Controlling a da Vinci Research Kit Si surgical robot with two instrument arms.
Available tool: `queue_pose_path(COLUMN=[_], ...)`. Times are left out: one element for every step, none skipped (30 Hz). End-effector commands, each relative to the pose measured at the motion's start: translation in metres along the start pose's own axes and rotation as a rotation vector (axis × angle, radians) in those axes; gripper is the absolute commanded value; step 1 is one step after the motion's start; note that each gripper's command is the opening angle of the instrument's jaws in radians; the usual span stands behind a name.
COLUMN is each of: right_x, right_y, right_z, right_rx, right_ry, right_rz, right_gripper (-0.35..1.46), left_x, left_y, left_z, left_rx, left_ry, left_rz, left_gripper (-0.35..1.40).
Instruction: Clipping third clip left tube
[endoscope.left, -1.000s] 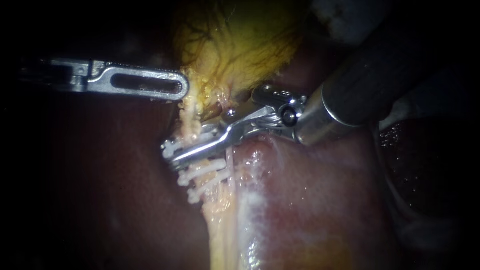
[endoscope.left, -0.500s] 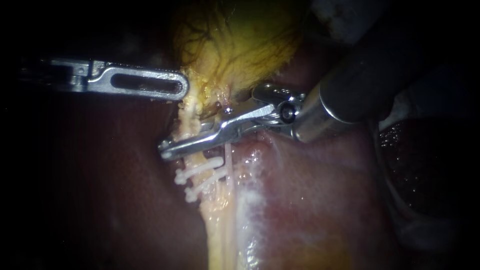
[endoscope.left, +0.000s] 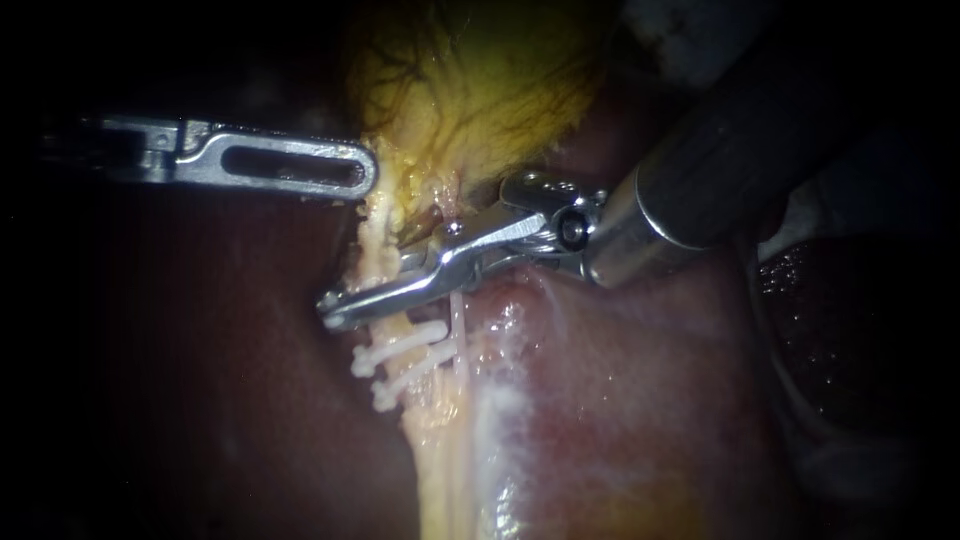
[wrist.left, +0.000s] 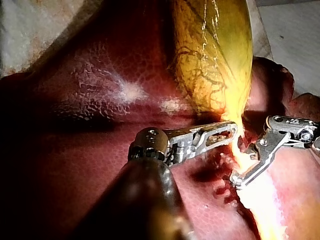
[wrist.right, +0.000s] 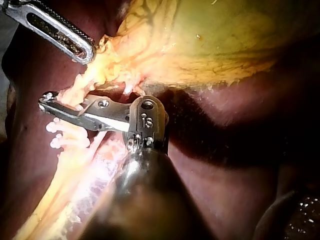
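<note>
- Across the left tube (endoscope.left: 380, 250), just above two white clips (endoscope.left: 400, 345), the right instrument (endoscope.left: 332, 305) jaws squeeze it tight.
- Higher up, the left instrument (endoscope.left: 368, 178) jaws pinch the gallbladder (endoscope.left: 470, 90) edge.
- Red liver (endoscope.left: 620, 400) lies underneath.

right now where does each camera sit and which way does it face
Endoscope view: close over the tissue, facing the left tube under the gallbladder; left instrument enters from the left, right instrument from upper right.
Left wrist view: on the left arm, looking along its own shaft toward the gallbladder.
Right wrist view: on the right arm, looking along its shaft at the clips.
Shared: all three show both instruments at the left tube.
</note>
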Motion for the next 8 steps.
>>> queue_pose_path(right_x=[0.0000,0.0000,0.0000,0.0000,0.0000,0.0000,0.0000,0.0000], right_y=[0.0000,0.0000,0.0000,0.0000,0.0000,0.0000,0.0000,0.0000], right_z=[0.0000,0.0000,0.0000,0.0000,0.0000,0.0000,0.0000,0.0000], right_rx=[-0.001,-0.001,-0.001,-0.001,-0.001,-0.001,-0.001,-0.001], right_ry=[0.000,0.001,0.000,0.000,0.000,0.000,0.000,0.000], right_rz=[0.001,0.001,0.001,0.001,0.001,0.001,0.001,0.001], right_gripper=[-0.35,-0.35,-0.35,-0.35,-0.35,-0.35,-0.35,-0.35], left_x=[0.0000,0.0000,0.0000,0.0000,0.0000,0.0000,0.0000,0.0000], left_y=[0.0000,0.0000,0.0000,0.0000,0.0000,0.0000,0.0000,0.0000], left_z=[0.0000,0.0000,0.0000,0.0000,0.0000,0.0000,0.0000,0.0000], left_rx=[-0.002,-0.002,-0.002,-0.002,-0.002,-0.002,-0.002,-0.002], left_ry=[0.003,0.003,0.003,0.003,0.003,0.003,0.003,0.003], left_rz=[0.000,0.000,0.000,0.000,0.000,0.000,0.000,0.000], left_gripper=[-0.35,-0.35,-0.35,-0.35,-0.35,-0.35,-0.35,-0.35])
